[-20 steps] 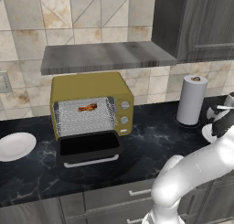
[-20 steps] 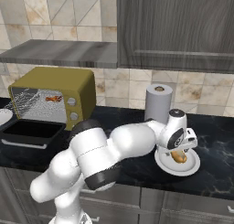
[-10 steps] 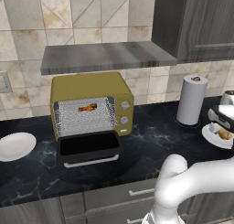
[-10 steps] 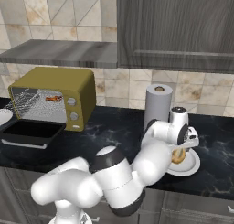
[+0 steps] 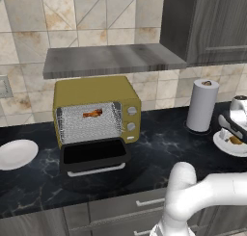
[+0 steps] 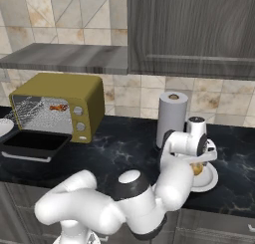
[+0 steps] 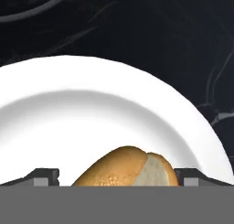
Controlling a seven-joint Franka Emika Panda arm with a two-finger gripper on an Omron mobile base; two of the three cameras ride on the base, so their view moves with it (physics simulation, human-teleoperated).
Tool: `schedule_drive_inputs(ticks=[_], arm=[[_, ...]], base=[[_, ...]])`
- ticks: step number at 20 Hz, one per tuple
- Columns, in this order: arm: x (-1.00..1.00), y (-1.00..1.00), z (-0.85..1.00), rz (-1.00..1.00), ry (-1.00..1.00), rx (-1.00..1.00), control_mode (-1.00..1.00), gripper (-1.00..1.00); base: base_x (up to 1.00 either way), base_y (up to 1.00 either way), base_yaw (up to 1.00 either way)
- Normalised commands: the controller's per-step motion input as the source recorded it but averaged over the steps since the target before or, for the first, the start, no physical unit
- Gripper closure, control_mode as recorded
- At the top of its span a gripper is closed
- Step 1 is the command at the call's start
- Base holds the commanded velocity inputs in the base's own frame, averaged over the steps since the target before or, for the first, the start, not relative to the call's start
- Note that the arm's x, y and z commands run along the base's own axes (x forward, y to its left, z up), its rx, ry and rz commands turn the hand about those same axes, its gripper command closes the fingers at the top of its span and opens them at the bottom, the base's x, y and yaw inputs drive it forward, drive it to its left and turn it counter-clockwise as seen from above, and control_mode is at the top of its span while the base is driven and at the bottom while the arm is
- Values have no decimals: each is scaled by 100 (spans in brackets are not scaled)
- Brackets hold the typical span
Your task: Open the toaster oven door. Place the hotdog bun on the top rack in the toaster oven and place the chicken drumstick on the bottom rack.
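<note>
You have the toaster oven [image 5: 96,110] standing on the black marbled tabletop [image 5: 159,148] with the toaster oven door [image 5: 94,155] swung down flat in front of it. Inside it, a small orange-brown piece, apparently the chicken drumstick [image 5: 92,113], lies on the wire rack near the top of the cavity.

Well to the right of the oven, past the paper towel roll [image 5: 202,105], a white plate [image 7: 114,109] sits on the tabletop. The hotdog bun [image 7: 125,168] rests on that plate, on the side nearest the camera in the hand view. Your end effector [image 7: 116,175] hangs low over the plate with its fingers [image 7: 45,176] spread wide apart, one on each side of the bun, and neither fingertip touching it as far as you can see.

To the left of the oven, a second white plate [image 5: 17,153] lies on the tabletop, bare.
</note>
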Motion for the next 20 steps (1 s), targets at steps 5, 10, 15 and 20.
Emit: schedule_drive_inputs(ticks=[5,10,15,20], arm=[[-5,-5,-11,0,2,8,-100,100],[-21,-2,5,0,1,10,-100,100],[-30,6,38,0,0,2,-100,100],[-41,21,40,0,-1,0,-100,100]], base=[[0,0,0],[0,0,0],[0,0,0],[0,0,0]])
